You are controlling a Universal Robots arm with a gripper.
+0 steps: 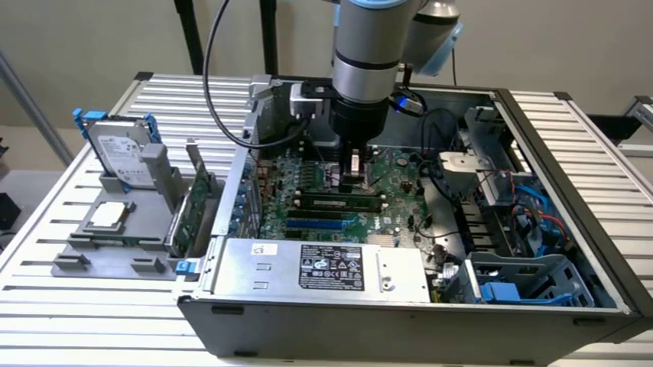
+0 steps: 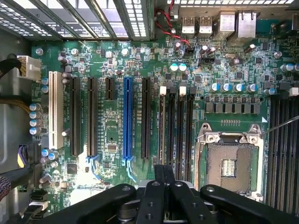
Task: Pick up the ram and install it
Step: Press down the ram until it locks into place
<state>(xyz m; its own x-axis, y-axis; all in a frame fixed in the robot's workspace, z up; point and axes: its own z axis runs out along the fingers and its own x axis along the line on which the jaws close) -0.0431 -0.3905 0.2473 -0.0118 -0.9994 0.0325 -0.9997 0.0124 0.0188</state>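
Over the green motherboard inside the open grey computer case, which stands on the white slatted counter, you have the black claw hanging with its tips low. In the wrist view the claw has its two dark pads drawn together, and I see no green stick between them, so I judge it closed and not carrying anything.

From the exterior view, a long narrow stick with a pale label lies along one of the black slots, just in front of the claw. I take this for the ram, already in its slot, but I cannot tell if it is fully seated.

For this step, keep the claw square to the row of long black memory slots. Any push should go straight down and on the middle of the stick, not on one end. Check the small white latches at the slot ends, and stay away from the open silver processor socket beside them, because its contacts look easy to damage.
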